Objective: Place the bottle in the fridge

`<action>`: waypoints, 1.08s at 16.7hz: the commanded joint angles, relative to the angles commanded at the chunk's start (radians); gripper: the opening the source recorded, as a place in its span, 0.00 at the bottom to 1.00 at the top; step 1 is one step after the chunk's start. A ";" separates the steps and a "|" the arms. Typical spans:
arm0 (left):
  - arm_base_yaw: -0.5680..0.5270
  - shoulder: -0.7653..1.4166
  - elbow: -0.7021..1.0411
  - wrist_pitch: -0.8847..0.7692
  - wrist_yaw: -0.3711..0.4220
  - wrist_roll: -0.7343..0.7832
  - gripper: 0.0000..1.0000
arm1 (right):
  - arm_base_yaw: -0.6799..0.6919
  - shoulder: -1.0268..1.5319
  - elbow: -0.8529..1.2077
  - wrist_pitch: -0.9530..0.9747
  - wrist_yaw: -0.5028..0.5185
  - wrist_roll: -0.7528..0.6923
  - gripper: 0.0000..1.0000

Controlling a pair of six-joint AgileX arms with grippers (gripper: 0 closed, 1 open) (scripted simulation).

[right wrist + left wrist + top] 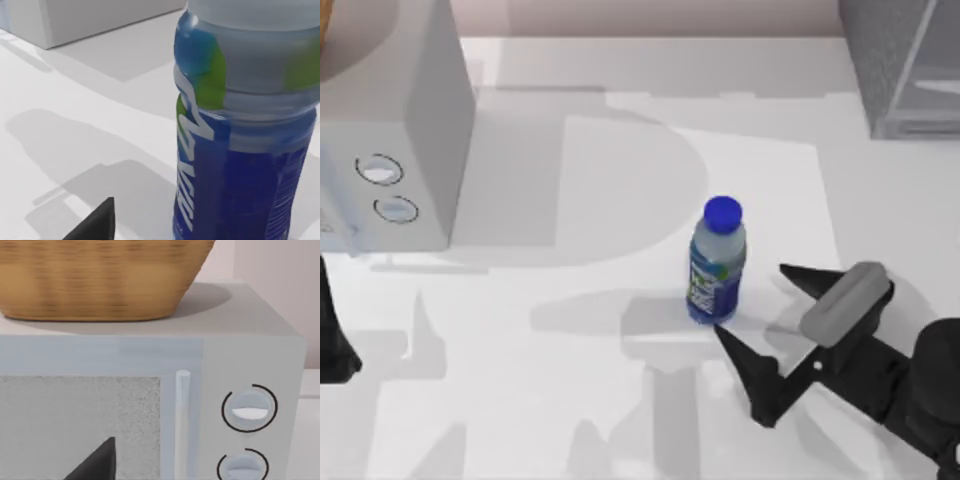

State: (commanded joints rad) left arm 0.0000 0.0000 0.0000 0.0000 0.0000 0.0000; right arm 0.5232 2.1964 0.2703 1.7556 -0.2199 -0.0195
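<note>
Bottle (717,262) upright; right hand (753,304) spread beside it

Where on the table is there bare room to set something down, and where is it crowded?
Bare: the stretch between the light grey box and the bottle, and the table's near-left part. Also behind the bottle, toward the fridge. Crowded: right of the bottle, where the right end effector stands open around it.

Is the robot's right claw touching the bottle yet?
Cannot tell. In the top view the open right gripper flanks the bottle, one fingertip meeting its base's outline.
</note>
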 joint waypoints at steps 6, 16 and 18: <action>0.000 0.000 0.000 0.000 0.000 0.000 1.00 | 0.013 -0.014 0.064 -0.017 0.007 0.000 1.00; 0.000 0.000 0.000 0.000 0.000 0.000 1.00 | 0.049 0.009 0.216 -0.149 0.044 0.004 1.00; 0.000 0.000 0.000 0.000 0.000 0.000 1.00 | 0.054 0.011 0.234 -0.164 0.048 0.005 1.00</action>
State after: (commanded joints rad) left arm 0.0000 0.0000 0.0000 0.0000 0.0000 0.0000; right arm 0.5767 2.2076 0.5041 1.5919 -0.1722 -0.0147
